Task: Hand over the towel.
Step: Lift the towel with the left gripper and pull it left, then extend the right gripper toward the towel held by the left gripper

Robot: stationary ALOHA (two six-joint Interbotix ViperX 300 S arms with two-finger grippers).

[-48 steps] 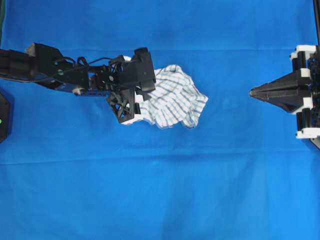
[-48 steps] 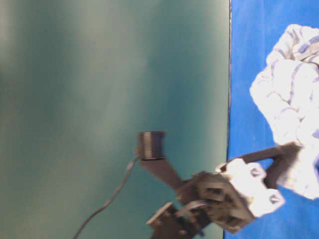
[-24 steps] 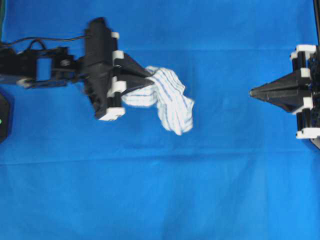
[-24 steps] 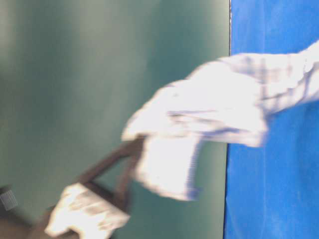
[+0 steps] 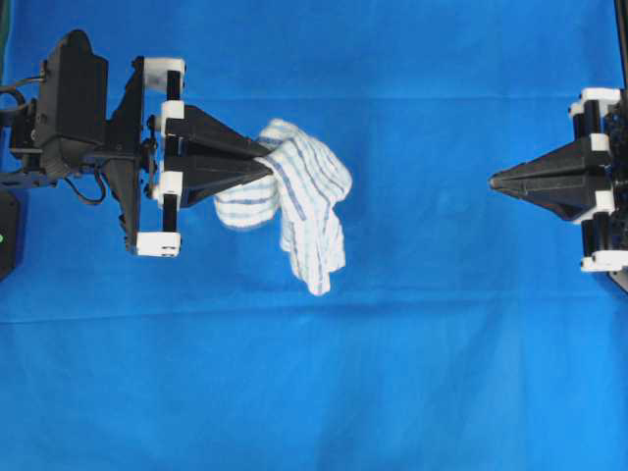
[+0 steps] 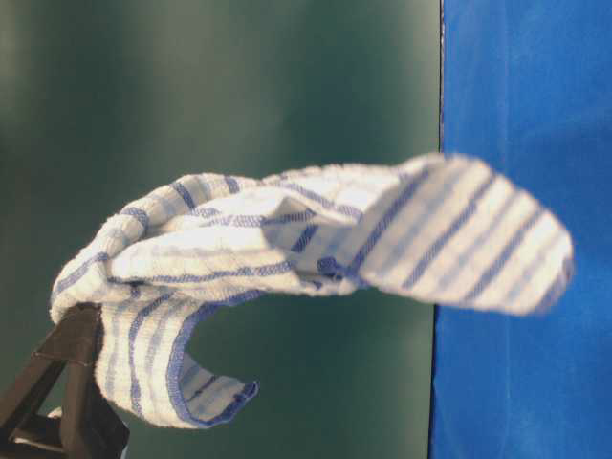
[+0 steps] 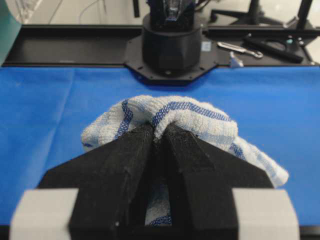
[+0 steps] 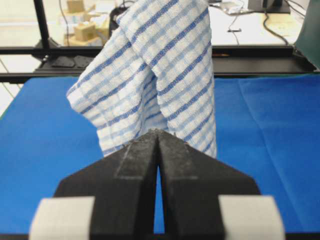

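A plain blue cloth (image 5: 392,392) covers the table to its edges. Behind the table's far edge stands a dark green wall (image 6: 239,96). Beyond one end lie pale floor and black stands (image 7: 252,12).

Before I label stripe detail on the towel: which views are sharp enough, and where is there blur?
Right wrist view: towel crisp. Table-level view: near flap soft, the rest sharp. Overhead view: small but clear. Left wrist view: left gripper close, slightly soft.

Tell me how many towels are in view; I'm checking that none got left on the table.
1. The towel hangs from the left end effector, which is shut on it, lifted off the blue cloth. No second towel is visible anywhere.
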